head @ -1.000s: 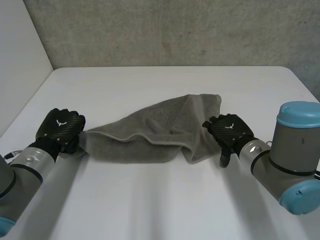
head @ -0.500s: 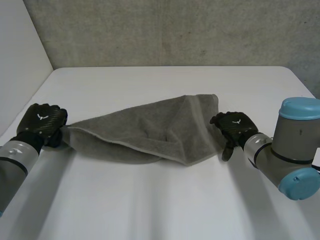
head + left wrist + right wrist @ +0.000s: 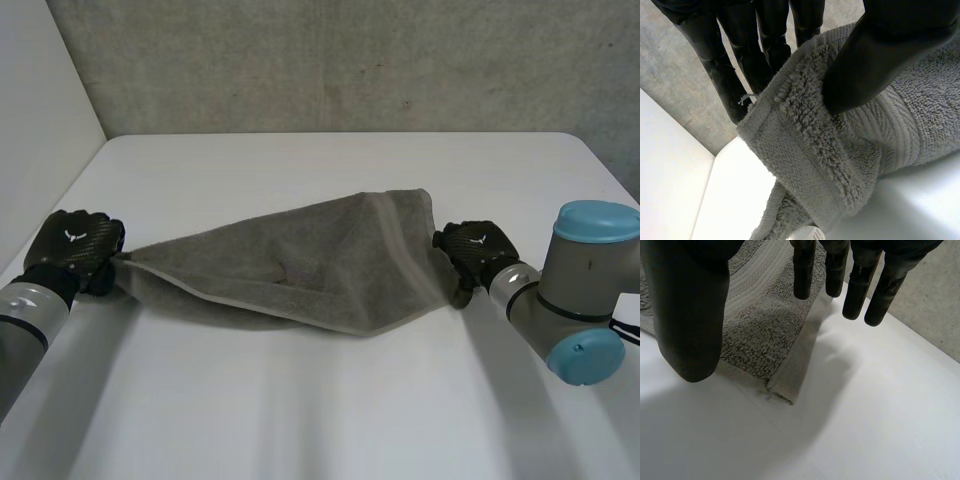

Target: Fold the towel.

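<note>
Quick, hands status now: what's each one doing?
Left hand: shut on the towel, pinching a corner.
Right hand: at the towel's other end; open, not gripping.

The towel stretches between the left hand and right hand, barring the middle; the table lies bare in front and behind, up to the wall
</note>
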`<state>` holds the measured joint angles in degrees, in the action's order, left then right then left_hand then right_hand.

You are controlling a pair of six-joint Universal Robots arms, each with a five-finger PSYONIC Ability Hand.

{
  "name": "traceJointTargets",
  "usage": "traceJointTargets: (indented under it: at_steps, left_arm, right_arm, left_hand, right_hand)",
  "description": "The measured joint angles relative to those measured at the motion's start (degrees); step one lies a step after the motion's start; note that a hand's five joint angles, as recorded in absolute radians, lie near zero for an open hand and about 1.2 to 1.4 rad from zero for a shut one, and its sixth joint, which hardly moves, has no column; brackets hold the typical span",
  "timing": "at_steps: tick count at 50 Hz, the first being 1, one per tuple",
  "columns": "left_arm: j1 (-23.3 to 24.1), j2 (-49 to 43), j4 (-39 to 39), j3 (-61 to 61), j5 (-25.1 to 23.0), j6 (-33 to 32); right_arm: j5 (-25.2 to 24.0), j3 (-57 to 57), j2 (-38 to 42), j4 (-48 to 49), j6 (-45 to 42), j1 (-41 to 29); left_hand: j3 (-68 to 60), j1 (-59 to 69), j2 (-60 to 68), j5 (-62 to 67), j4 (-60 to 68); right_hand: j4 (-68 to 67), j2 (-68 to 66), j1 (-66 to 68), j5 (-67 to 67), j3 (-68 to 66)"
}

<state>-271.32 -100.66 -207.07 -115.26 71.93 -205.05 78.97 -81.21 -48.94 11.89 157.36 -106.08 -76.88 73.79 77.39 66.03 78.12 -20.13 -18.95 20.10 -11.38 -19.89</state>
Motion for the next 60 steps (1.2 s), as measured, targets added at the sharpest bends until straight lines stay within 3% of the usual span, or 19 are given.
traceJointTargets:
  at_steps: [52,57,60]
  left_arm:
    - [1.0,-0.1,0.1,-0.6,0.0,0.0]
    - [1.1,-0.2,0.1,-0.6,0.0,0.0]
    - [1.1,-0.2,0.1,-0.6,0.0,0.1]
  right_arm:
    - [2.1,6.5,5.3,3.0,-0.8,-1.0]
    - [2.1,6.8,5.9,3.0,-0.8,-1.0]
    - [2.1,7.0,6.2,3.0,-0.8,-1.0]
  left_hand:
    - [0.0,0.0,0.0,0.0,0.0]
    - [0.0,0.0,0.0,0.0,0.0]
    - [0.0,0.0,0.0,0.0,0.0]
  right_hand:
    - [-2.5,-1.8,2.2,-2.2,-2.1]
    - [-7.7,-8.5,7.3,-3.8,-7.7]
    - [-18.5,-20.3,18.7,-11.4,-19.2]
